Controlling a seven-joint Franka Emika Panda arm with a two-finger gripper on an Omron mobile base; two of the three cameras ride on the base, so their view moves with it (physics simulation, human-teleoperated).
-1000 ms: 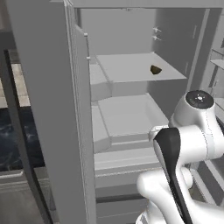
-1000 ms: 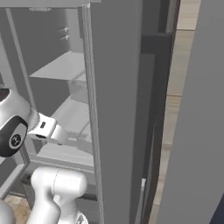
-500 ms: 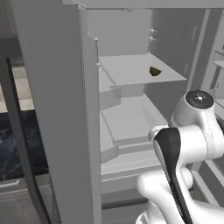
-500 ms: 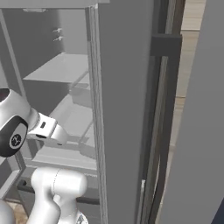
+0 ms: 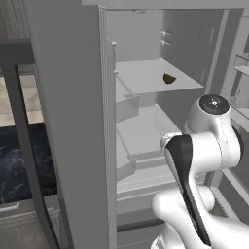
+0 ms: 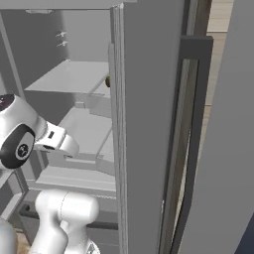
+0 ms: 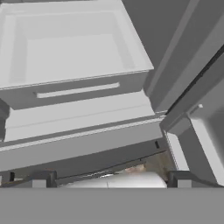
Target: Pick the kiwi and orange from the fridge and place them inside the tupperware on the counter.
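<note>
Kiwi (image 5: 168, 78) lies on the upper shelf (image 5: 155, 76) inside the open fridge (image 5: 146, 121), toward the front right of that shelf as the left base view has it, close to the inner right wall. It shows as a small dark brown-green shape against the pale grey shelf. In the right base view a sliver of it (image 6: 107, 82) peeks out just beside the edge of the fridge's door frame, at the level of the same shelf.

Below the shelf sits a pale grey drawer (image 5: 141, 131), and under that a lower ledge of the fridge interior. Left of the fridge in the left base view, a patch of black marbled counter (image 5: 14, 160) shows behind a dark bar handle (image 5: 24, 146). The right base view shows another long dark bar handle (image 6: 196, 124) on the door at the right.

The white arm (image 5: 202, 160) rises in front of the lower fridge, its dark joint facing the camera. In the hand view the gripper (image 7: 109, 179) points down at the open drawer (image 7: 70, 48) and the ledges below it; its two dark fingertips (image 7: 41, 178) stand far apart at the bottom of the frame, jaws spread wide with nothing between them.
</note>
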